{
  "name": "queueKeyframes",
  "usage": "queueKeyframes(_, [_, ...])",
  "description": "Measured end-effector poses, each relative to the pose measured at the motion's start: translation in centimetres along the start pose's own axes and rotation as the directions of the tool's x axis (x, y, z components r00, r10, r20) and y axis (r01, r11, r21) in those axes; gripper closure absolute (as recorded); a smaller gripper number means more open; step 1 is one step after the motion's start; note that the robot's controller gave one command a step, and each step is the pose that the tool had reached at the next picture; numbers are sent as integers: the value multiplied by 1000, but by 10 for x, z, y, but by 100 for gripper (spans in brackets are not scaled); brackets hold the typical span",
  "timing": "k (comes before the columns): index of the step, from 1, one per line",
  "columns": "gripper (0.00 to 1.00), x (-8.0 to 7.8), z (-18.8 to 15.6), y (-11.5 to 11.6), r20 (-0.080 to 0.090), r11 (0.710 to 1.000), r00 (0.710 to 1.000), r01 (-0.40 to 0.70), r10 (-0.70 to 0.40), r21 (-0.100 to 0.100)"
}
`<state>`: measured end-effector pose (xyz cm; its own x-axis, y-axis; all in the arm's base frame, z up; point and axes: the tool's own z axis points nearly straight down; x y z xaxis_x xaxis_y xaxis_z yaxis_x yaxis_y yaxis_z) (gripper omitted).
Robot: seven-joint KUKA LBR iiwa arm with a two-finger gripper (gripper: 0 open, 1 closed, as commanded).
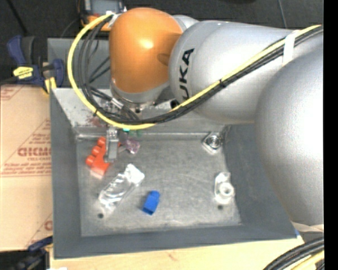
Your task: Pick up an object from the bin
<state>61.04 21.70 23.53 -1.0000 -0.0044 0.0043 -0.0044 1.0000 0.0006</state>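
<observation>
Nearest the front wall of the grey bin [65,207], found a blue block [151,202] lying flat, with a crumpled clear plastic piece [117,189] just beside it and a white fitting [223,188] well apart to the right; scattered loosely, likely as dropped. Farther back, saw the gripper [112,146] set low against the right edge of an orange plastic piece [97,156], probably placed so for a grasp there. Could not tell whether spread or closed. Just right of it, noted a small purple bit [133,146]; by the far wall, a metal nut [212,143].

In the bin [65,196], a plastic part [96,156] lies at the left. A wrapper [119,185] and a block [151,202] lie in front of it. A nut [212,143] and a fitting [223,188] lie at the right.
</observation>
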Motion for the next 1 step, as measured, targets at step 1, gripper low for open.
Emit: queueKeyframes(1, [0, -14, 82, -53, 3, 967, 967, 255, -256, 4])
